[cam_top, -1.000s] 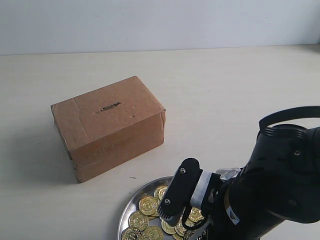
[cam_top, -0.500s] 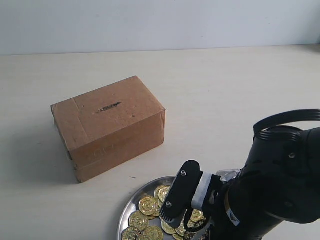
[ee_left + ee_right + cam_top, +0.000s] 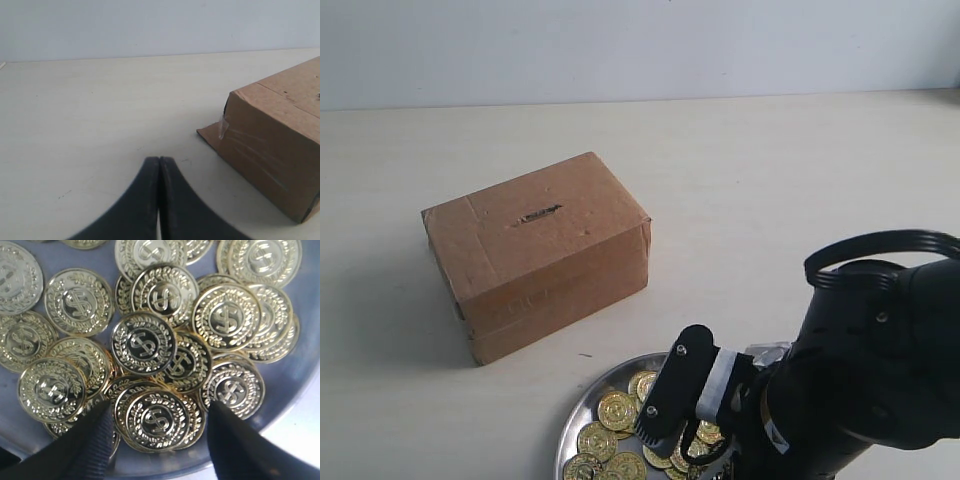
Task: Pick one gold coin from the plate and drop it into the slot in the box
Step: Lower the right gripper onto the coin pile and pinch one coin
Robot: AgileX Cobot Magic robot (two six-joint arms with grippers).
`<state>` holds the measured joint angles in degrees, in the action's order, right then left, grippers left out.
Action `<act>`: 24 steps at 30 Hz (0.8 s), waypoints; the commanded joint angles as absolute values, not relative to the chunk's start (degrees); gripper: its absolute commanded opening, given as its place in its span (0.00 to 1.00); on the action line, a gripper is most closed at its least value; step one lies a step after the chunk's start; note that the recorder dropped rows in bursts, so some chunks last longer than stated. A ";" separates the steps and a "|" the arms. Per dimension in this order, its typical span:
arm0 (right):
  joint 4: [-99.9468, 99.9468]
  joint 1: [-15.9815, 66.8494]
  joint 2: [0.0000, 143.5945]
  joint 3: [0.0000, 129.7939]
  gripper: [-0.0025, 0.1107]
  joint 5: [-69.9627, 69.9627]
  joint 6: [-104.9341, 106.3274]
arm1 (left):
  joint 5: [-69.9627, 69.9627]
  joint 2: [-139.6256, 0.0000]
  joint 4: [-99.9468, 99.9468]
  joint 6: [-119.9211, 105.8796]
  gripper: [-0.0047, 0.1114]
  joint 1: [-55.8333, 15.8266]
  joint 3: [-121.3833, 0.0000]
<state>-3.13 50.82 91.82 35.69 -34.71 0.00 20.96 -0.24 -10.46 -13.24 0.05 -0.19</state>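
Observation:
The silver plate (image 3: 582, 421) sits at the bottom edge of the exterior view, heaped with several gold coins (image 3: 616, 410). My right gripper (image 3: 685, 440) is down over the plate. In the right wrist view it (image 3: 159, 427) stands open, one gold coin (image 3: 157, 421) lying between its fingers on the plate (image 3: 290, 385). The brown cardboard box (image 3: 536, 252) stands left of centre with its dark slot (image 3: 539, 214) on top. My left gripper (image 3: 159, 165) is shut on nothing above the table, beside the box (image 3: 277, 150); it does not show in the exterior view.
The pale table (image 3: 770, 180) spreads around the box and plate, ending at a light wall behind. The bulky black right arm (image 3: 865, 380) covers the plate's right part.
The right arm has sunk a little and edged left, its gripper staying almost still over the coins. The box and left gripper have not moved.

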 commanded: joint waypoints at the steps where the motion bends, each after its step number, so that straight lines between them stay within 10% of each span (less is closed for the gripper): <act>1: -3.60 50.58 91.98 35.26 0.49 -34.20 0.00 | 20.40 0.00 -11.15 -13.32 0.04 0.05 0.00; 24: -3.60 50.58 94.00 35.26 0.49 -32.61 0.00 | 20.40 0.00 -11.15 -13.32 0.04 0.05 0.00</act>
<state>-3.13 50.82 93.60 35.69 -33.29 0.00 20.96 -0.24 -10.46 -13.24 0.05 -0.19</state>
